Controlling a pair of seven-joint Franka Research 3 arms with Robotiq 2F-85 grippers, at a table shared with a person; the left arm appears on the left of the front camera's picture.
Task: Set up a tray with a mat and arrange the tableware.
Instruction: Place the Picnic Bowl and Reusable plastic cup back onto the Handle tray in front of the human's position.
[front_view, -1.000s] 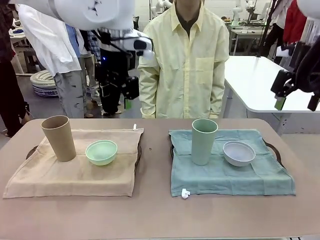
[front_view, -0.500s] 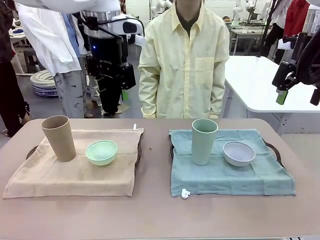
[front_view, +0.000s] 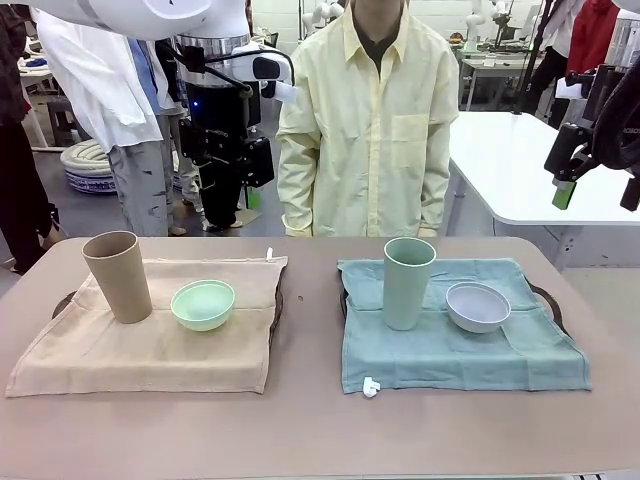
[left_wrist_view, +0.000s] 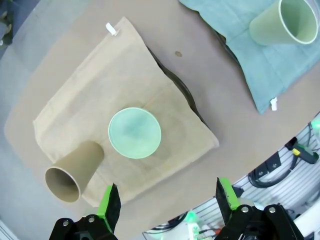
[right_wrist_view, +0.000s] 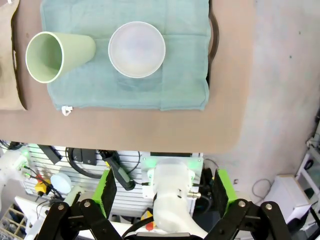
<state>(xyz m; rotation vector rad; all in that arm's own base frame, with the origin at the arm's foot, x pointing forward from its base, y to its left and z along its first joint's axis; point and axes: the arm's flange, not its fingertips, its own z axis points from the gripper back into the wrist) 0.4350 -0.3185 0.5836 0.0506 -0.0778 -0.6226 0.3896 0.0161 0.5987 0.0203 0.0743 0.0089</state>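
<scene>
A tan cup (front_view: 117, 275) and a mint green bowl (front_view: 203, 304) stand on a tan mat (front_view: 120, 355) that covers a dark tray (front_view: 63, 301) on the left. On the right, a pale green cup (front_view: 408, 282) and a greyish white bowl (front_view: 478, 306) sit on a teal mat (front_view: 470, 355) over a second tray (front_view: 549, 299). My left gripper (front_view: 232, 180) hangs open high above the near part of the tan mat. My right gripper (front_view: 597, 193) is open, up at the right. From above I see the left gripper (left_wrist_view: 167, 200) over the bowl (left_wrist_view: 134, 132) and cup (left_wrist_view: 75, 170), and the right gripper (right_wrist_view: 165, 186) near the bowl (right_wrist_view: 137, 49) and cup (right_wrist_view: 57, 55).
A person in a pale yellow shirt (front_view: 372, 130) stands at the far side, hands down. A white table (front_view: 520, 165) stands behind on the right. Bare tabletop (front_view: 310, 330) runs between the two mats and along the front edge.
My left arm's wrist has risen a little, staying high. The right gripper has risen slightly. Cups, bowls and mats have not moved.
</scene>
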